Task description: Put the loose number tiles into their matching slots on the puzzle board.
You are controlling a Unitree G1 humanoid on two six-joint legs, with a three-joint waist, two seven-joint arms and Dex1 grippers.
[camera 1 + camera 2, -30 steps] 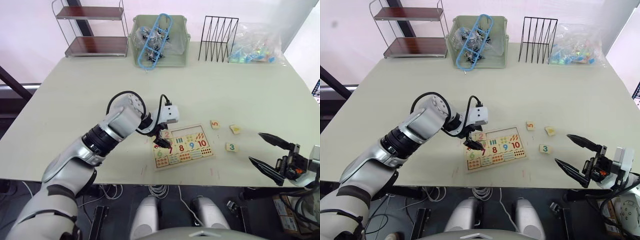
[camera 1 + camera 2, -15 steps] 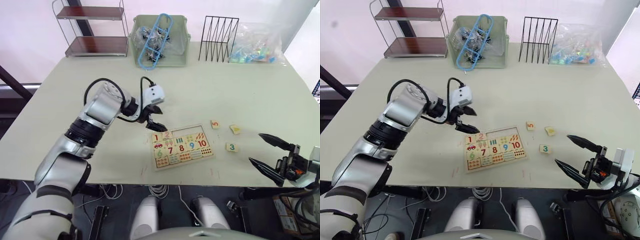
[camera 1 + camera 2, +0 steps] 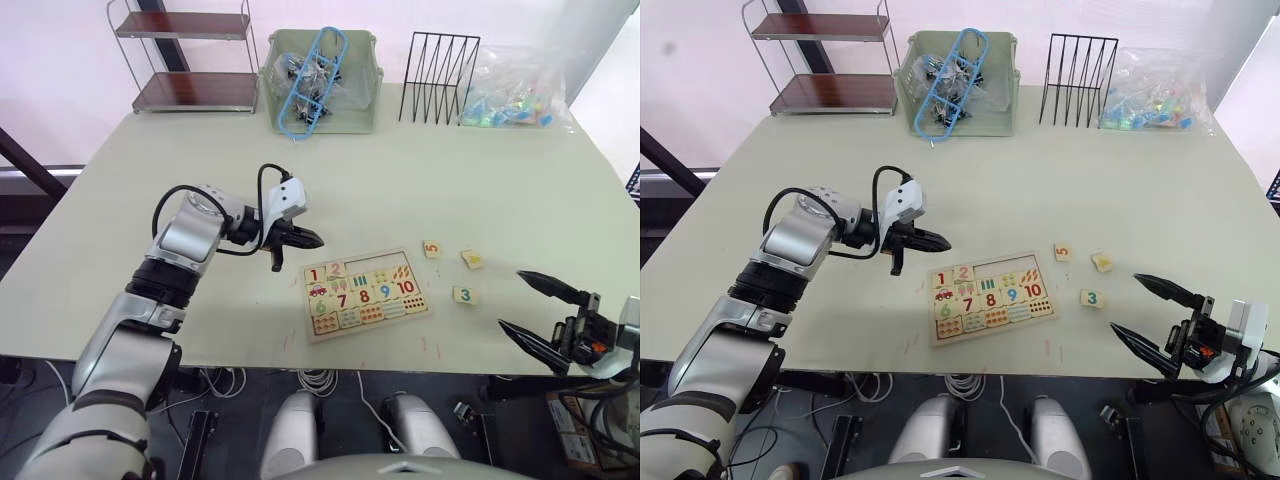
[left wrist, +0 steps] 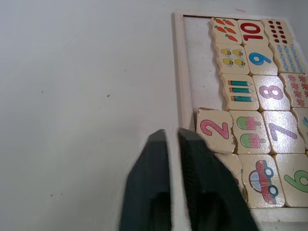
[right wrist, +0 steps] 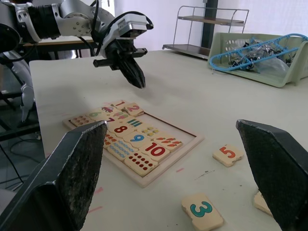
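Note:
The puzzle board (image 3: 312,334) lies near the table's front edge. Tiles 1 (image 3: 313,275) and 2 (image 4: 215,130) sit at the left end of its top row, the 2 slightly askew. The other slots (image 4: 197,62) of that row are bare wood. Three loose number tiles lie right of the board: 5 (image 3: 431,248), a yellow-digit one (image 3: 470,259) and 3 (image 3: 462,295). My left gripper (image 3: 315,240) is shut and empty, just left of the board's upper left corner. Far to the right, my right gripper (image 3: 512,298) stands open, its fingers (image 5: 82,168) wide apart, beyond the 3 tile.
Along the table's far edge stand a two-tier shelf (image 3: 185,60), a green bin (image 3: 355,115) holding a blue hanger, a black wire rack (image 3: 438,65) and a clear bag (image 3: 510,100) of colourful bits. The table's front edge runs close below the board.
My left gripper drew back from the board's left end toward the left and shut. Tiles 1 and 2 now show uncovered in the board. The right arm stayed put.

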